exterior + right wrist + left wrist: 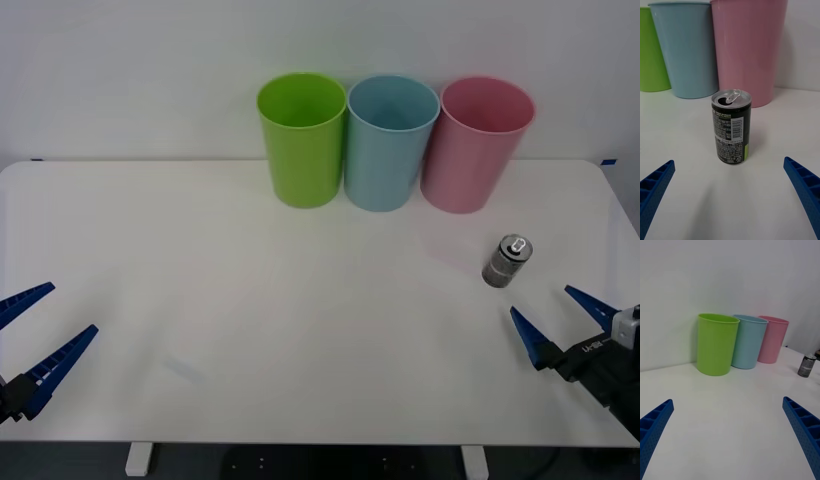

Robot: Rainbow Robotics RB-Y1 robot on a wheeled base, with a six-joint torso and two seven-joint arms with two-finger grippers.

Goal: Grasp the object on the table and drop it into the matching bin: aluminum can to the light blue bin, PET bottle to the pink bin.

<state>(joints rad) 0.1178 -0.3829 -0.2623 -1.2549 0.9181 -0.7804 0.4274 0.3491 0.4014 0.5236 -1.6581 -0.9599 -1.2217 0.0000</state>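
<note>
A small dark grey aluminium can [507,260] stands upright on the white tabletop [250,300], not yet grasped, just before the tall pink plastic bin [478,145]. The right pincer [560,318] is spread wide near it; the light blue bin [390,140] awaits. The left pincer [35,335] is parked, wide.

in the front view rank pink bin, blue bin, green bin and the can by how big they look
1. The pink bin, blue bin and green bin look alike in size and shape, so I would not rank them.
2. The can looks far smaller, though it stands nearer the camera.
</note>
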